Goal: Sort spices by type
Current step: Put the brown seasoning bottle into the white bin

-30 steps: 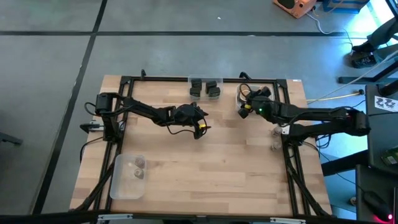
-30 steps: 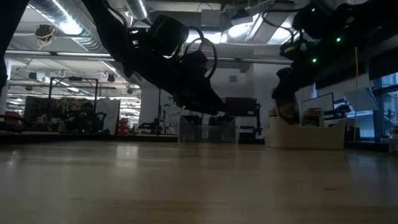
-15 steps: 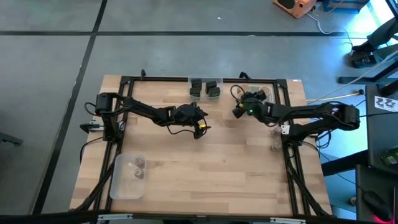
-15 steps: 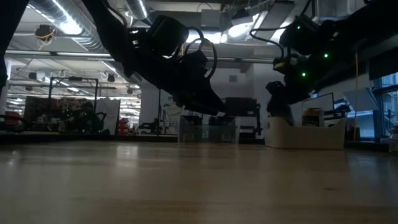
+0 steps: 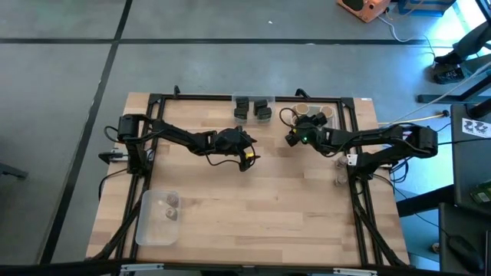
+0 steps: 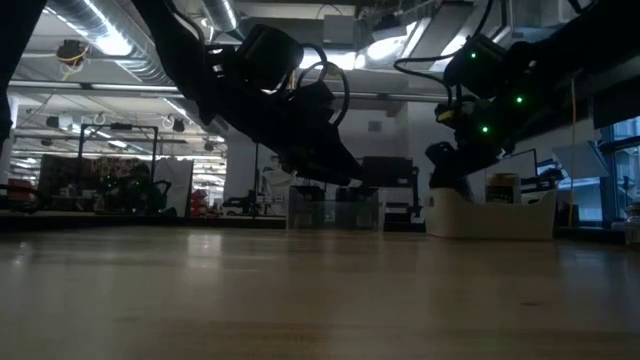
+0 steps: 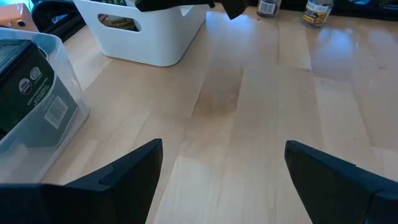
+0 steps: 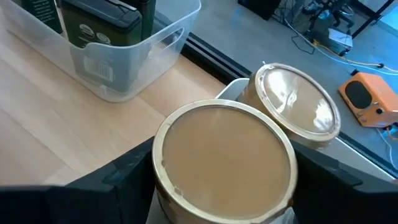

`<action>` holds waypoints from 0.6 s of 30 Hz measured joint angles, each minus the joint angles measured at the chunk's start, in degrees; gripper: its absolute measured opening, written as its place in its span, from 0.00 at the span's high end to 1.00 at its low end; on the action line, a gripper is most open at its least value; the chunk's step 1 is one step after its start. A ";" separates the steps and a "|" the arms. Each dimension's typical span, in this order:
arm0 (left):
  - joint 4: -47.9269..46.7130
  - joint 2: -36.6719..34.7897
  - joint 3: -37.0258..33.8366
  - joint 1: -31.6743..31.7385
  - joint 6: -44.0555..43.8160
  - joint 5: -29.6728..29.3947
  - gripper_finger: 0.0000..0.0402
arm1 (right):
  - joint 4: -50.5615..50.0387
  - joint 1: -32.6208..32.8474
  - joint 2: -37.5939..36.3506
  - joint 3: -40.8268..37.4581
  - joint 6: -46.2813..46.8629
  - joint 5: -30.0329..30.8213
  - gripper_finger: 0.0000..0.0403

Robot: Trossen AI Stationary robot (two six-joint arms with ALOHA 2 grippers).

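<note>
Right gripper [image 8: 221, 186] has its fingers spread around a round tan-topped jar [image 8: 224, 155], which sits in the white rectangular tray [image 5: 331, 106]; a second glossy-lidded round jar [image 8: 297, 106] sits just beyond it. Clear plastic tray [image 8: 106, 59] with dark boxy jars [image 8: 102, 25] lies further off to one side. Left gripper [image 7: 217, 174] hangs wide open, empty, over bare wooden desk [image 7: 249, 112] mid-table.
</note>
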 joint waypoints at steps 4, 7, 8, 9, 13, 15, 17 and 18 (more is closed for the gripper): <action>0.00 0.00 0.00 0.00 -0.69 0.01 0.20 | -0.35 0.00 -0.45 0.15 -2.36 -0.15 0.25; 0.00 0.00 0.00 0.00 -1.35 0.01 0.20 | -1.76 0.04 -1.18 0.66 -3.24 -0.97 0.22; -0.01 0.00 0.00 0.00 -1.45 0.02 0.20 | -1.84 0.04 -1.42 0.82 -3.32 -1.30 0.21; -0.02 0.00 0.01 0.00 -1.46 0.00 0.20 | -1.74 0.04 -1.65 1.01 -3.36 -1.93 0.20; -0.17 0.00 0.01 0.00 -1.57 0.02 0.20 | -1.56 0.04 -2.15 1.18 -3.36 -3.06 0.16; -0.20 0.00 0.01 0.00 -1.57 0.01 0.20 | -1.61 0.04 -2.20 1.18 -3.43 -3.02 0.14; -0.22 0.00 0.01 0.00 -1.55 0.02 0.20 | -3.09 0.04 -2.63 1.83 -4.51 -3.05 0.13; -0.24 0.00 0.01 0.00 -1.49 0.02 0.20 | -4.58 0.04 -3.07 2.68 -4.83 -3.10 0.13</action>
